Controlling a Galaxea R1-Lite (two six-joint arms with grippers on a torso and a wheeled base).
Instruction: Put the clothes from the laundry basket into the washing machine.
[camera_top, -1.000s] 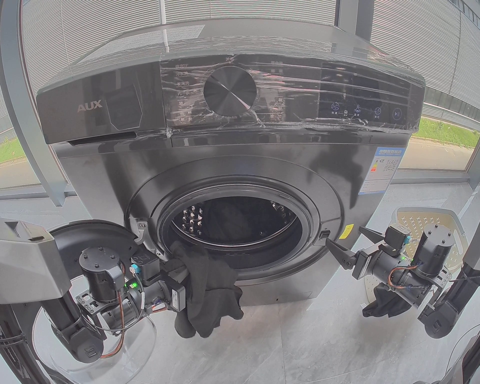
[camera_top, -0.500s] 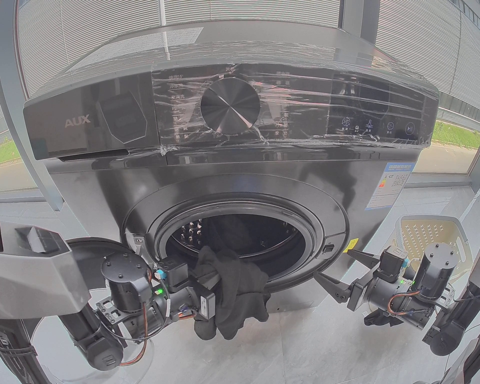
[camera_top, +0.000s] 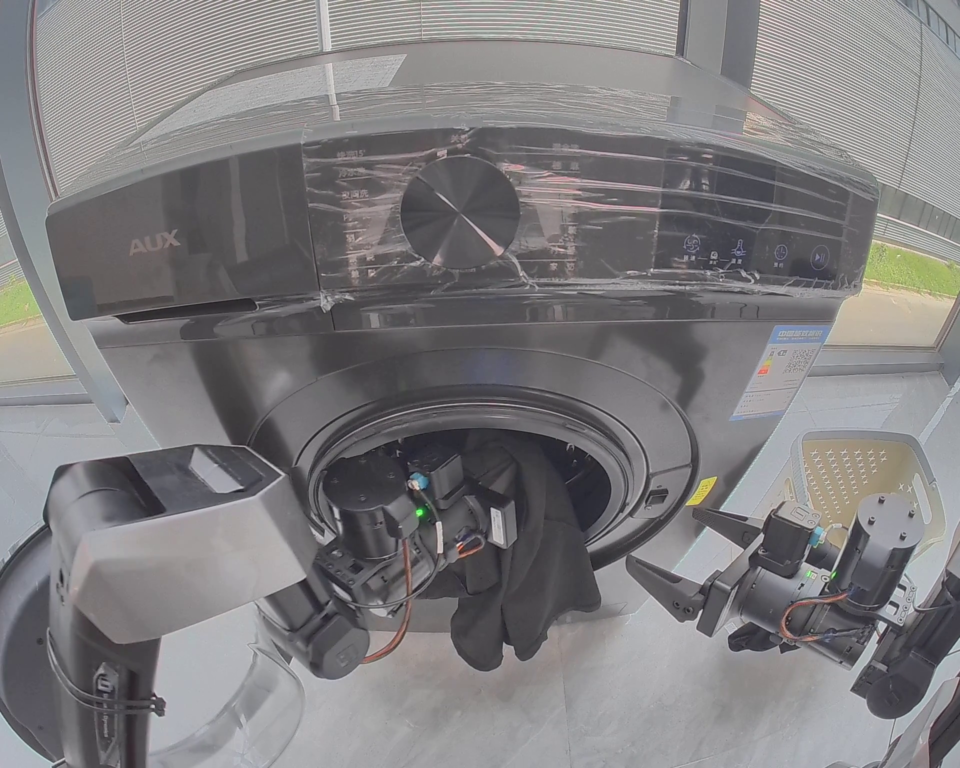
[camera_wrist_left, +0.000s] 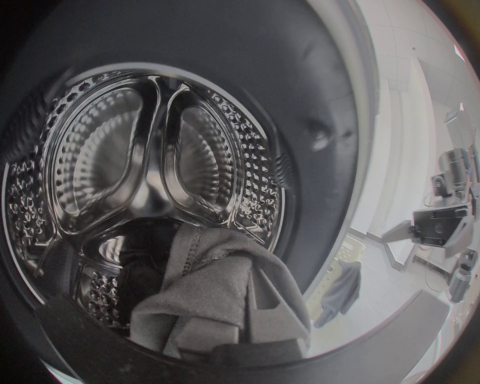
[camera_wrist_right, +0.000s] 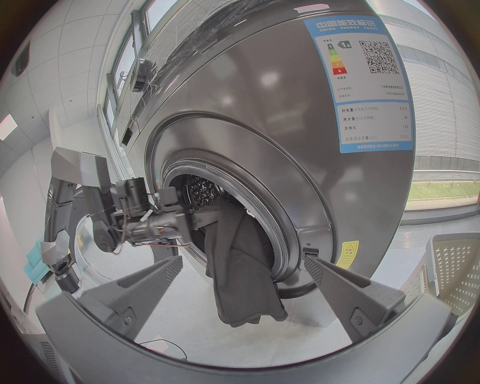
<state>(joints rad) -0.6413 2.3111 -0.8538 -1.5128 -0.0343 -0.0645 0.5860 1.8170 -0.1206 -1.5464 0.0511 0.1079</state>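
The washer (camera_top: 560, 330) stands with its door (camera_top: 265, 700) swung open to the robot's left, the round opening (camera_top: 625, 440) facing the robot. The left gripper (camera_wrist_right: 207, 217) is at the mouth of the opening, just inside the rim, its fingers pinched on a dark garment (camera_top: 530, 570). The top of the garment is bunched in that grip and lies partly inside. The rest drapes out over the lower lip of the opening and hangs down the washer's front, its hem short of the floor (camera_top: 620, 700). The left wrist view looks past the gripped cloth into the steel drum (camera_wrist_left: 150, 150), where a dark shape lies low at the bottom; I cannot tell whether it is another piece of clothing or a shadow. The right gripper (camera_top: 668, 545) hangs low to the right of the opening, near the washer's lower right corner and touching nothing. Its jaws are spread wide and empty, pointing toward the washer. Behind that arm, to the right of the washer, a cream perforated basket (camera_top: 900, 445) stands on the floor. A second dark garment (camera_wrist_left: 345, 290) hangs over the basket's near edge, well apart from both grippers.
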